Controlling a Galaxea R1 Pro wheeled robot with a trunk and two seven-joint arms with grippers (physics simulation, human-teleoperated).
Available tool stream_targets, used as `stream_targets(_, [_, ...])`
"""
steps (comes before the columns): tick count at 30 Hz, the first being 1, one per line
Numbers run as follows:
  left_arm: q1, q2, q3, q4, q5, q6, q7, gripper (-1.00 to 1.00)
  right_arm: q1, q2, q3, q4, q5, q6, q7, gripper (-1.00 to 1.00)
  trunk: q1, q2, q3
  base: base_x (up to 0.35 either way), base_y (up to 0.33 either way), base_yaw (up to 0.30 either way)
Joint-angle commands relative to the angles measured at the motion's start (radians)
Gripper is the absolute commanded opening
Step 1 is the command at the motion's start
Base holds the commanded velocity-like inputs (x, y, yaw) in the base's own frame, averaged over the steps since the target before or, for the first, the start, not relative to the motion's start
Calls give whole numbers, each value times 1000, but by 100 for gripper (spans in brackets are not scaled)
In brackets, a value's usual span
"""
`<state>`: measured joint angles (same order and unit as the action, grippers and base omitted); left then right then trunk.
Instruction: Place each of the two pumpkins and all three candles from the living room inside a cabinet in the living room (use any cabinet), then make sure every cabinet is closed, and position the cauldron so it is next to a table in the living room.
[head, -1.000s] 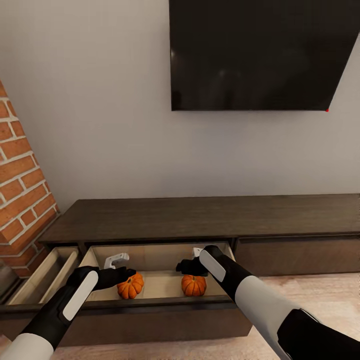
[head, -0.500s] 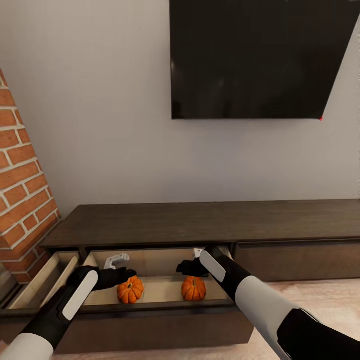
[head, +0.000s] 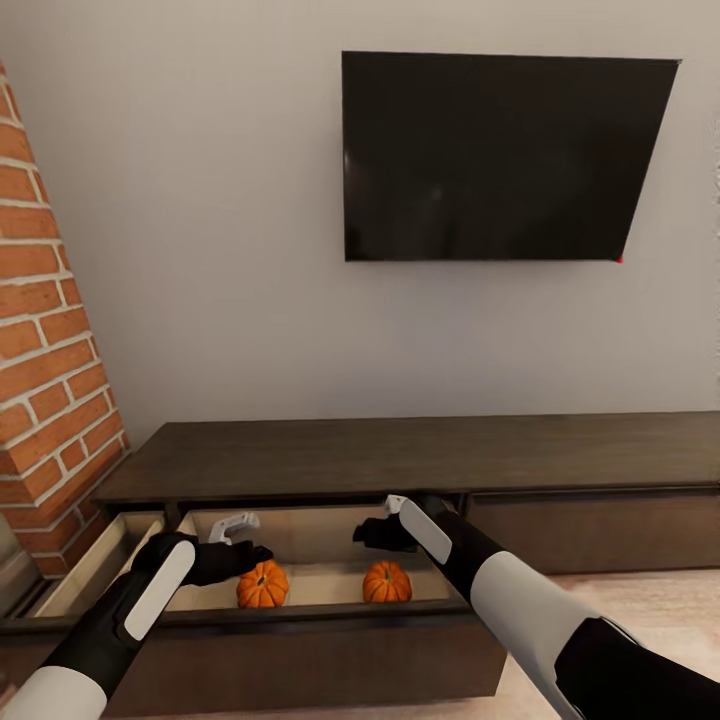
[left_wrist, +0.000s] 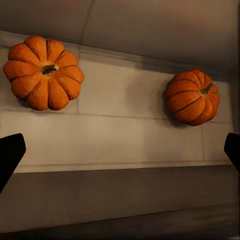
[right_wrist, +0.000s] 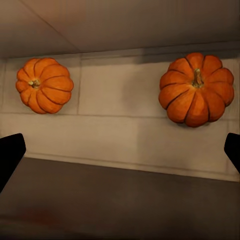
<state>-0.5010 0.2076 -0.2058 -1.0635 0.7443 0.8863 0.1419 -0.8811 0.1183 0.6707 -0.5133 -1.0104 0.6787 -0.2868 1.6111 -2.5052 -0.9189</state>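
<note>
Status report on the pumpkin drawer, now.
Left gripper open, right gripper open, both empty above the open drawer. Two pumpkins sit inside it, apart. Second drawer also open. Nothing in the way.

Two pumpkins in open middle drawer of cabinet (head: 400, 455): left pumpkin (head: 262, 585) and right pumpkin (head: 386, 582), both bright orange, ribbed, upright, short dark stems up, apart on pale beige drawer floor. Cabinet long, low, dark brown; far-left drawer also open, right front closed.
</note>
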Motion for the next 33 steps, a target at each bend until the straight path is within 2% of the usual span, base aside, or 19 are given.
stream_targets(1, [-1,1,-3,-1,10,2,10,100,-1,-1,5,-2,-11,1,-9,100,-1,0,3,-12,0,0])
stream_targets(16, [-1,0,-4,-3,12,3,9,100,-1,-1,5,-7,-11,-2,-5,100,-7,3,61,-4,0,0])
stream_targets(24, [-1,-6,-6,-4,11,2,10,100,-1,0,5,-8,-10,-2,-2,100,-11,5,92,-142,0,0])
stream_targets(27, [-1,-22,-7,-4,10,2,11,100,-1,0,4,-7,-10,-3,0,100,-22,25,101,-17,0,0])
stream_targets(33, [-1,-27,-7,-4,10,2,11,100,-1,-2,4,-7,-10,-4,1,100,-45,67,120,-1,0,0])
